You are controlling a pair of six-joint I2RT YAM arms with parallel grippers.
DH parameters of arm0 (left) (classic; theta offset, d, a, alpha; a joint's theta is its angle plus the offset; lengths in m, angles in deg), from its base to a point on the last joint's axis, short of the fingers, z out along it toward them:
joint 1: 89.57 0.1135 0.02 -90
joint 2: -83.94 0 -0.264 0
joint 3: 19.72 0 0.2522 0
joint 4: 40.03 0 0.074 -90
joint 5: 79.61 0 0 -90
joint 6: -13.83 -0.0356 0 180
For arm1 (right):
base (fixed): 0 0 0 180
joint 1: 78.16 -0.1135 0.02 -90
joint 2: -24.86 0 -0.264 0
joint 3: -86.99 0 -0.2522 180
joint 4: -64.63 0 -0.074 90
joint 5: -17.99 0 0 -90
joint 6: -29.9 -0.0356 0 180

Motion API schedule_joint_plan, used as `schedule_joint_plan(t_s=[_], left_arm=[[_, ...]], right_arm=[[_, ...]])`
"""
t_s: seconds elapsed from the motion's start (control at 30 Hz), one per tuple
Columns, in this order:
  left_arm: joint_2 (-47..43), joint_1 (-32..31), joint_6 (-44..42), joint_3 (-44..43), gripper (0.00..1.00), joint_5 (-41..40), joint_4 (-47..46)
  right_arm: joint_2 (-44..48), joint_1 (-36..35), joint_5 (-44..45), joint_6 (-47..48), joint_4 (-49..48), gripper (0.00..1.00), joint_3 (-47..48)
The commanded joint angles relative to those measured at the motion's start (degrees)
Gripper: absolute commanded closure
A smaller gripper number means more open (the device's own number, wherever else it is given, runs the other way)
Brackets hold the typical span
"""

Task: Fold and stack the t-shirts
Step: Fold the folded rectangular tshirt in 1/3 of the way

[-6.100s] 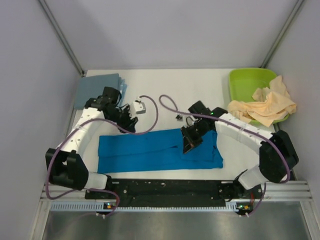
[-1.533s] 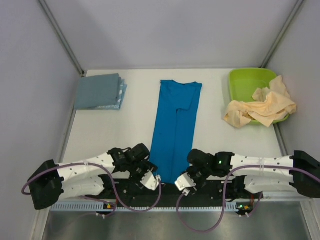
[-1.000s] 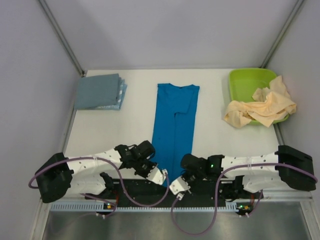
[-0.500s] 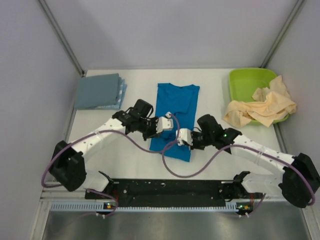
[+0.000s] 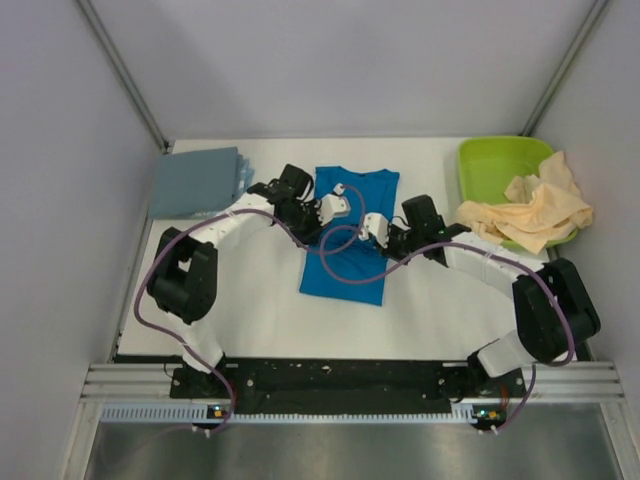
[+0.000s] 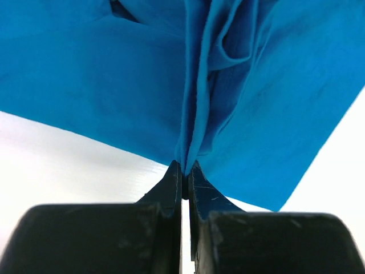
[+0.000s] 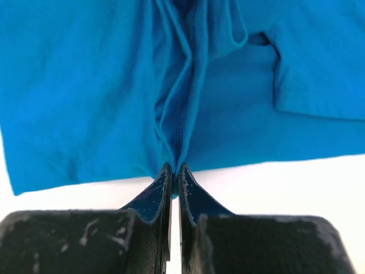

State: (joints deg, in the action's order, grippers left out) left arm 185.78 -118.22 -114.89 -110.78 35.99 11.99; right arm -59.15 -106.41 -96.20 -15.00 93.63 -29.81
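Observation:
The bright blue t-shirt [image 5: 345, 282] lies in the middle of the table, its near part doubled back towards its far end. My left gripper [image 5: 322, 209] is shut on a bunched edge of the blue cloth [image 6: 114, 85], which is pinched between its tips [image 6: 184, 166]. My right gripper [image 5: 376, 229] is likewise shut on a gathered pleat of the same shirt [image 7: 85, 85] at its tips [image 7: 174, 167]. Both hang just over the shirt's upper part. A pale cream-peach t-shirt [image 5: 530, 215] lies crumpled. Folded grey-blue t-shirts [image 5: 195, 182] sit stacked at the far left.
A lime-green tub [image 5: 495, 160] stands at the far right corner, with the cream shirt draped over its near rim. Purple cables [image 5: 345, 245] loop across the blue shirt. White table [image 5: 250, 290] shows around the shirt. Walls close in on three sides.
Both grippers have carried the blue shirt's near hem from the table's front edge towards the back, so the long strip is now partly folded.

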Motion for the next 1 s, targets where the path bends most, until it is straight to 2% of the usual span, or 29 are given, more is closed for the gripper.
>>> schedule_joint_plan(t_s=[0.0,0.3,0.33,0.37,0.43,0.47,0.5,0.57,0.6,0.67,0.73,0.8,0.87,0.9,0.97], left_arm=[[3.88,1.04,-0.3,-4.44,1.0,0.23,1.73],[9.16,1.75,0.92,-9.27,1.0,-0.55,2.26],[9.6,1.84,0.93,-9.62,0.98,-0.73,2.26],[9.95,2.01,1.01,-9.8,0.9,-1.17,2.17],[10.92,1.92,1.36,-11.02,0.82,-3.18,1.64],[11.62,2.01,2.06,-11.9,0.75,-4.06,1.29],[12.23,2.19,2.68,-12.96,0.7,-4.68,0.94],[13.9,2.63,4.08,-15.07,0.61,-5.48,0.76],[14.26,3.15,5.13,-16.03,0.57,-5.74,0.24],[14.44,4.55,7.33,-18.05,0.57,-6.97,-0.81],[13.74,6.4,9.7,-20.51,0.64,-9.6,-2.31],[12.42,8.16,11.2,-22.62,0.72,-10.31,-3.11],[10.32,8.87,9.73,-23.08,0.75,-6.21,-0.92],[8.83,8.43,6.84,-20.72,0.73,-1.22,0.75],[6.27,7.38,4.45,-14.4,0.61,5.66,-1.77]], right_arm=[[-2.12,3.28,-1.13,1.65,-2.5,1.0,4.27],[-8.27,4.78,-1.92,3.76,-0.75,1.0,8.31],[-9.15,5.31,-2.09,3.94,0.13,1.0,9.1],[-10.03,5.92,-2.36,3.85,1.01,1.0,10.06],[-11.87,7.41,-3.41,3.41,3.03,1.0,12.17],[-12.93,7.94,-3.5,2.8,3.38,0.97,13.4],[-14.24,8.47,-3.41,2.1,3.39,0.84,14.72],[-17.58,9.0,-2.37,-0.7,3.3,0.53,18.93],[-19.25,9.52,-1.4,-2.89,3.13,0.49,20.95],[-21.37,10.67,2.63,-9.29,1.99,0.48,25.08],[-20.24,11.9,4.49,-16.15,0.5,0.48,27.56],[-16.12,12.25,3.1,-19.87,-1.18,0.48,25.82],[-9.63,11.99,-1.54,-19.88,-2.58,0.48,21.43],[-7.33,11.99,-3.48,-20.83,-2.94,0.48,19.15],[-5.04,12.69,-3.33,-27.57,-2.85,0.47,16.85]])
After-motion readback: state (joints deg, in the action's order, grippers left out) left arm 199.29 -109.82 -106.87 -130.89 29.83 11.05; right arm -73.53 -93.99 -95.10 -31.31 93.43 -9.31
